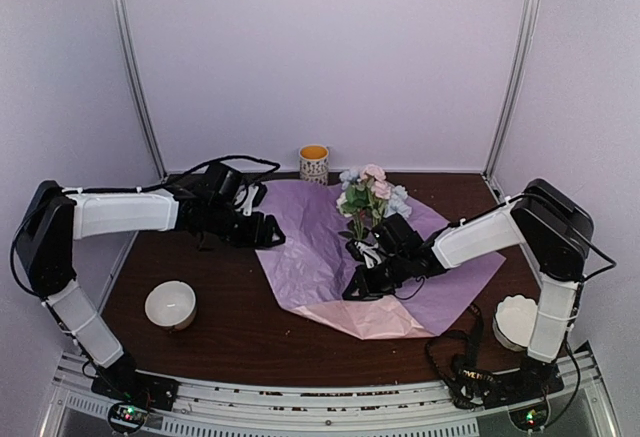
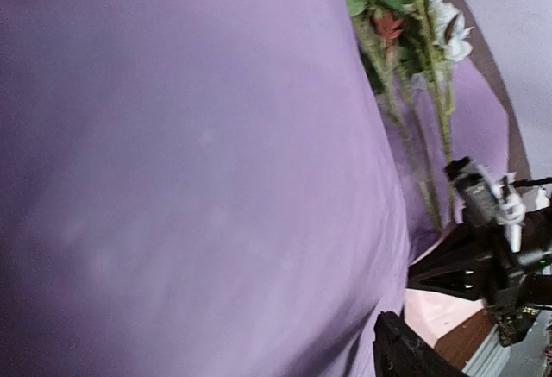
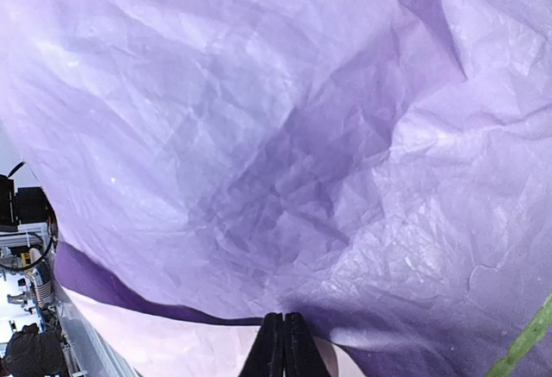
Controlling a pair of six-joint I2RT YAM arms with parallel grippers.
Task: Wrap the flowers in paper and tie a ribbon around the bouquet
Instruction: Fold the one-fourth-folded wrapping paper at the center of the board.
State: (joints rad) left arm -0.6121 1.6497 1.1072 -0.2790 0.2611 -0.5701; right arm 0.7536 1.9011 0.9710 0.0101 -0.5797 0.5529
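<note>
My right gripper [image 3: 283, 325] is shut tight, tips against the paper [image 3: 259, 135]. The left gripper [image 1: 268, 232] sits at its nine o'clock edge; I can't tell its jaws.

**Paper and frame edges hide much**

In the left wrist view the paper [image 2: 190, 170] is a close blur. The flowers [image 2: 388, 15] are cut off at the top edge. Only one black finger [image 2: 405, 355] of the left gripper [image 1: 266, 230] shows, so how its jaws stand is unreadable. The right gripper [image 3: 284, 342] shows just its touching tips at the bottom edge; whether paper is caught between them cannot be told.
</note>
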